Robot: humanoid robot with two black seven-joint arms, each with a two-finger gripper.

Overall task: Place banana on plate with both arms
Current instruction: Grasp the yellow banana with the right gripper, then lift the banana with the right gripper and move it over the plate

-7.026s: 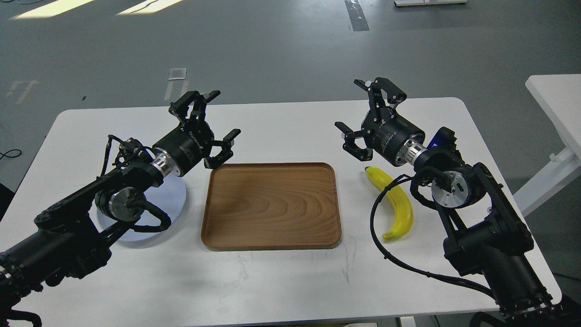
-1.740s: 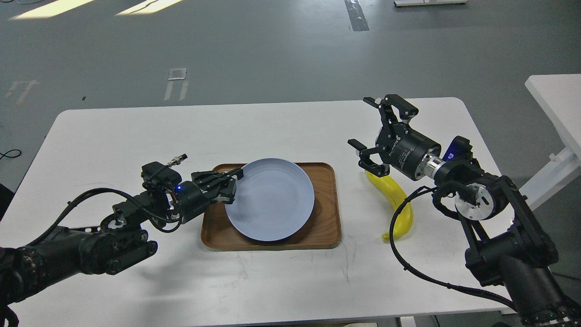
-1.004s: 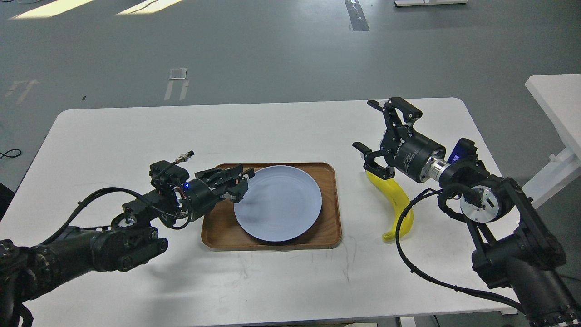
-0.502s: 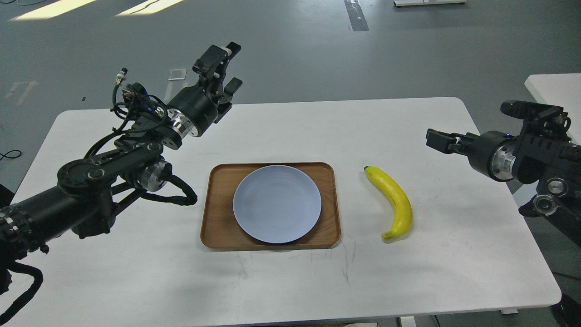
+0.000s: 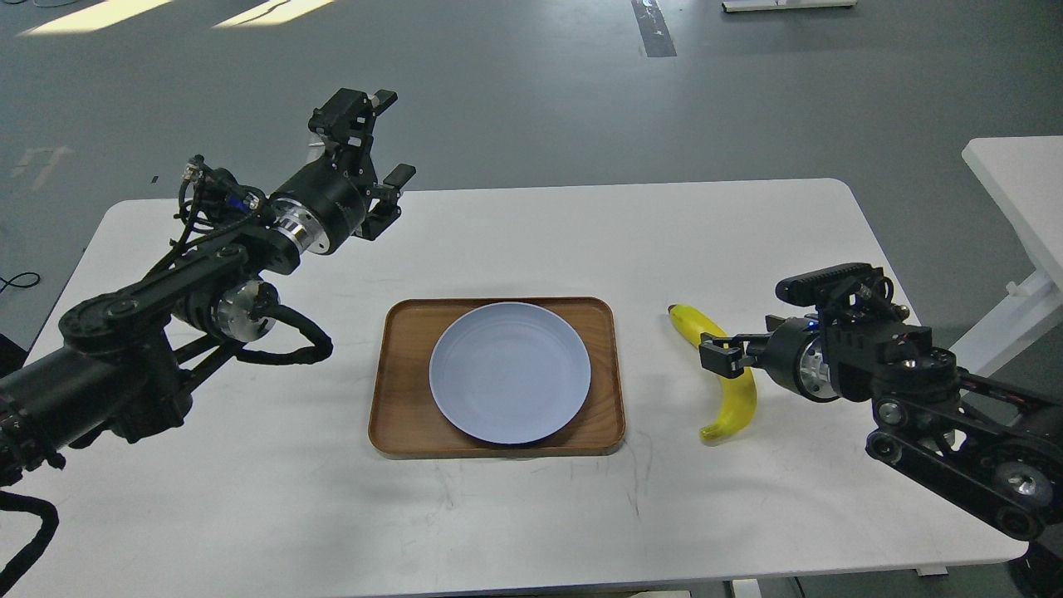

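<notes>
Curved smooth yellow banana (image 5: 731,374) lies on the matte white table (image 5: 515,241), right of the round pale blue plate (image 5: 509,371) in the wooden tray (image 5: 399,415). Black right gripper (image 5: 721,352) at its middle, fingers' state unclear; left gripper (image 5: 374,141) raised, fingers apart, over grey floor

Your banana (image 5: 734,378): bright yellow, curved, dark stem tip at far end, flat on table right of tray, off plate, middle partly hidden behind right gripper (image 5: 716,355). Your plate (image 5: 510,372): round, pale blue-lavender, shallow, plain raised rim, bare, sits level inside wooden tray (image 5: 399,365).
</notes>
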